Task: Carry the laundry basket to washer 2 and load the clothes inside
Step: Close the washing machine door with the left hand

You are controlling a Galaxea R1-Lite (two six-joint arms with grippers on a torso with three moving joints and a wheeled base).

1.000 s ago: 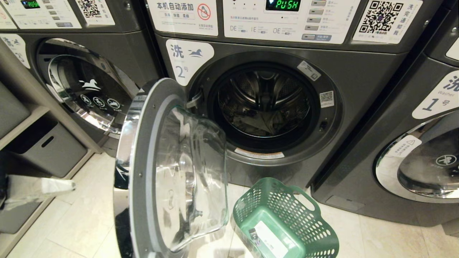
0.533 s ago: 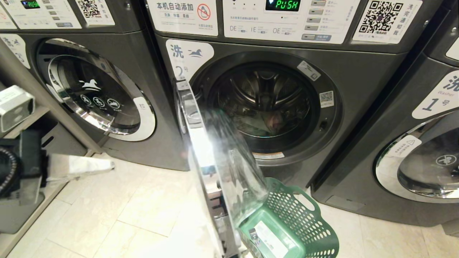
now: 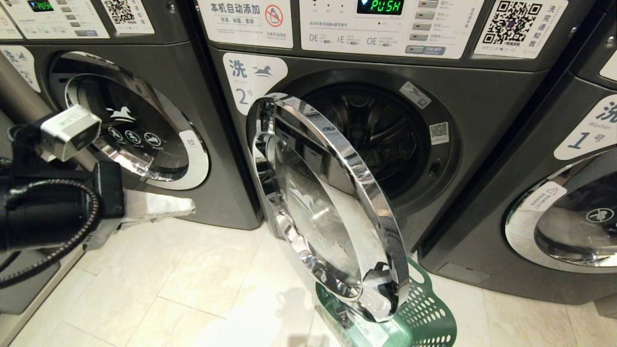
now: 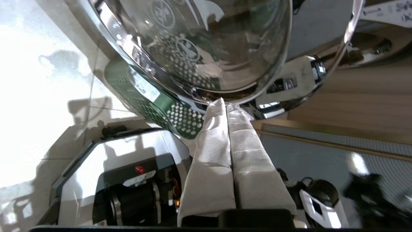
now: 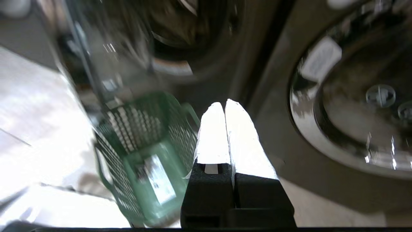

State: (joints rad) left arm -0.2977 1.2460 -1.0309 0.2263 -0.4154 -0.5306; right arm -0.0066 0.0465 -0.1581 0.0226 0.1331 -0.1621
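Three dark grey washers stand in a row, and the middle one, washer 2 (image 3: 482, 144), carries its white "2" label (image 3: 250, 79) at upper left of the drum opening. On the left sits an identical washer (image 3: 159, 58) with its door shut, and on the right washer 1 (image 3: 583, 130), door also shut. Washer 2's round chrome-rimmed door (image 3: 328, 202) stands about half open, hinged on the left, its chrome face turned outward and covering the left part of the dark drum (image 3: 385, 130). The display above reads "PUSH" (image 3: 381, 6).

On the pale tiled floor (image 3: 193, 289), the green laundry basket (image 3: 429, 313) stands upright just below the door's lower edge, partly hidden behind it; the right wrist view shows its base with the white sticker (image 5: 157, 180). The clothes are not clearly visible in the drum or the basket.

The left gripper (image 3: 188, 207) hangs low in front of the left washer, well apart from the door, its cloth-covered fingers (image 4: 222, 138) pressed together on nothing. The right gripper (image 5: 225, 106) points toward the floor between basket and washer 1, fingers closed and empty too.
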